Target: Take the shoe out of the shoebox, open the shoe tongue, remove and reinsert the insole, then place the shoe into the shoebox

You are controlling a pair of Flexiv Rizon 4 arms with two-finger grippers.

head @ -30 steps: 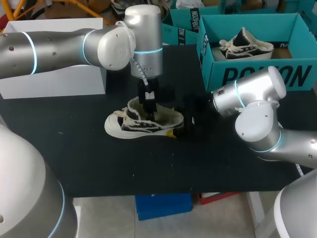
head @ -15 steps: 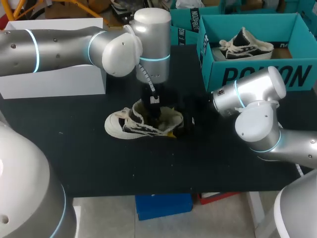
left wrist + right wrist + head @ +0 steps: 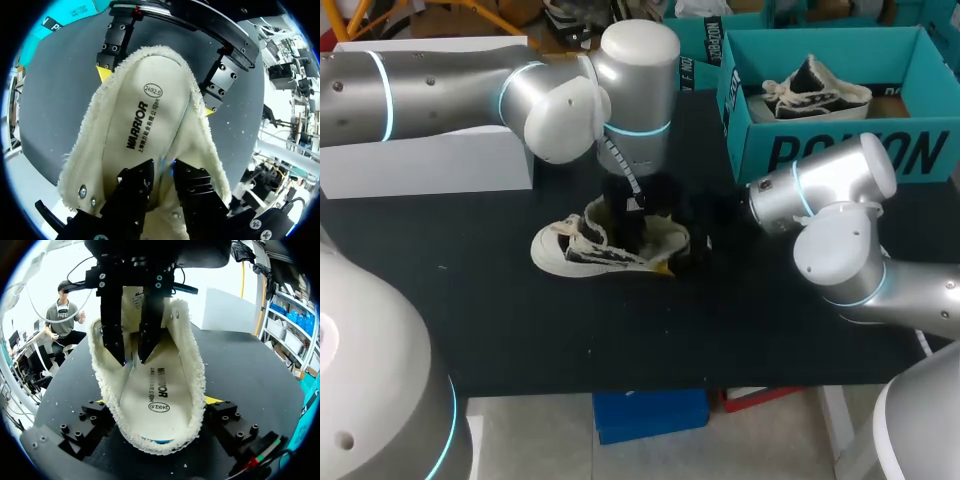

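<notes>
Fingers of the left gripper (image 3: pixel 627 225) point straight down into the mouth of the cream, fleece-lined low sneaker with black side panels (image 3: pixel 582 250). It lies on the black worktop (image 3: pixel 520 330), well apart from the teal cardboard shoebox (image 3: pixel 840 150), which holds a second sneaker (image 3: pixel 815 88). The right gripper (image 3: pixel 675 250) sits at the heel.

From the left wrist, the left gripper (image 3: pixel 164 182) shows its fingers a narrow gap apart above the cream printed insole (image 3: pixel 132 125). The right gripper (image 3: pixel 156 92) presses its yellow-tipped fingers against the heel from both sides.

From the right wrist, the heel sits clamped in the right gripper (image 3: pixel 157 401). The left gripper (image 3: pixel 131 359) hangs inside the shoe, tips near the insole (image 3: pixel 155 395).
</notes>
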